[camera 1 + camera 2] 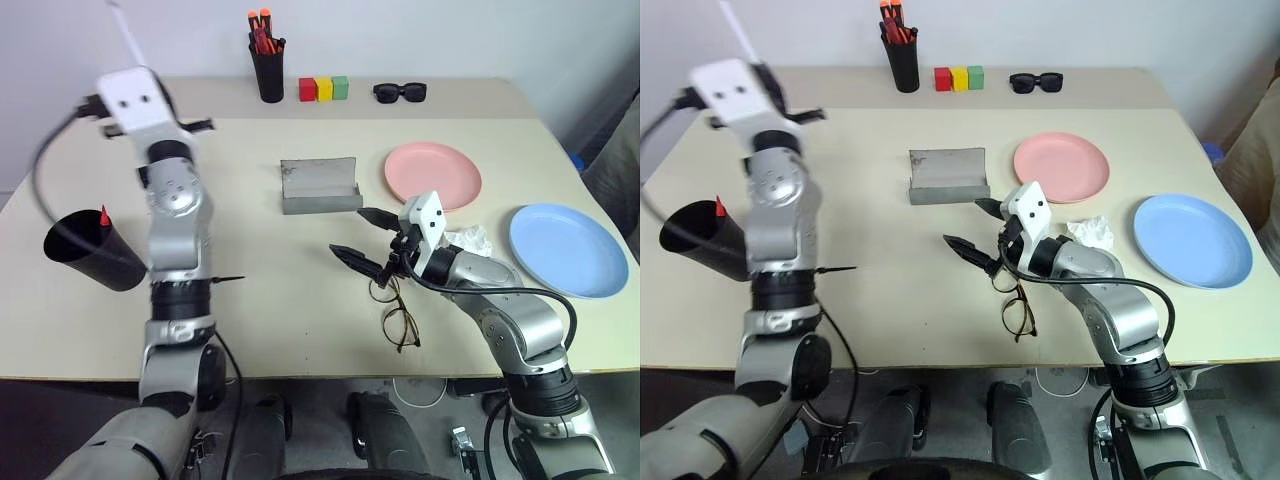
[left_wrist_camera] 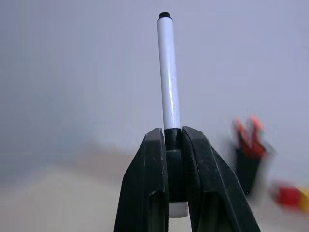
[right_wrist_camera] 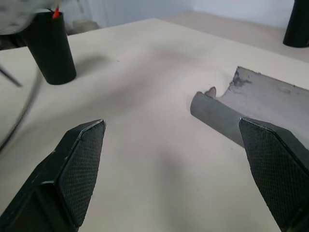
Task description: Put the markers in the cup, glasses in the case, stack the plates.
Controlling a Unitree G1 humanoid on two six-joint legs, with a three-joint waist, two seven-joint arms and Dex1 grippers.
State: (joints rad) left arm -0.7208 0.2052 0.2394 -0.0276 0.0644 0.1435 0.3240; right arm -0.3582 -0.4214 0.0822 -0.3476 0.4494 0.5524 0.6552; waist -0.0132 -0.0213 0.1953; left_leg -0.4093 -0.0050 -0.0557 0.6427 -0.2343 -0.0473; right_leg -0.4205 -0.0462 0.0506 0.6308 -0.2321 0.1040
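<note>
Head view: the left end effector (image 1: 118, 62) is raised above the table (image 1: 280, 270), clamped on the white marker (image 1: 127, 38); the red marker (image 1: 104, 216) stands in the cup (image 1: 85, 250). The right end effector (image 1: 362, 236) gapes wide beside the glasses (image 1: 394, 310), near the open case (image 1: 319, 186).

Left wrist view: fingers (image 2: 152, 183) pinch the white marker's black cap.

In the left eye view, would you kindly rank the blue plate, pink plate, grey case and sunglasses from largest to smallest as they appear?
1. blue plate, though nearer the camera than the rest
2. pink plate
3. grey case
4. sunglasses, farthest away
</note>
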